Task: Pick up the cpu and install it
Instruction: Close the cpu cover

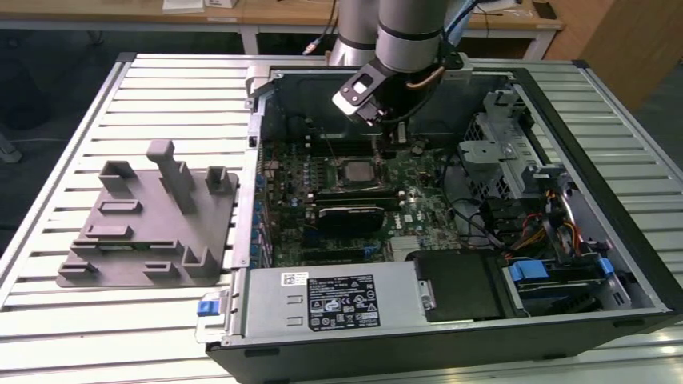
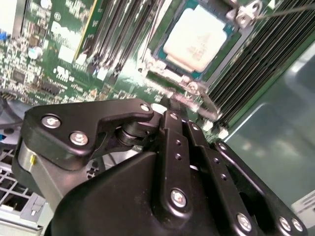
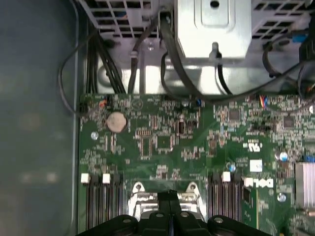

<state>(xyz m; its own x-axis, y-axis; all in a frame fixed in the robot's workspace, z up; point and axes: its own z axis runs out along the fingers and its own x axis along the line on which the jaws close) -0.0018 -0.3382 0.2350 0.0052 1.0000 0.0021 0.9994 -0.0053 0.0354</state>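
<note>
A table (image 1: 96,336) of pale metal slats carries everything, the slats running from the exterior view's left to its right. Two things rest directly on it. Towards the exterior view's left a grey plastic tray (image 1: 139,240) lies flat on the slats, with upright posts of differing heights and low blocks rising from its base. Just beside it, towards the exterior view's right, an open computer case (image 1: 449,356) lies on its side, open face up, covering most of the table. Bare slats show around the tray.

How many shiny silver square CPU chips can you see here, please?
1. The shiny silver square cpu sits seated near the middle of the green motherboard; others may be hidden.
</note>
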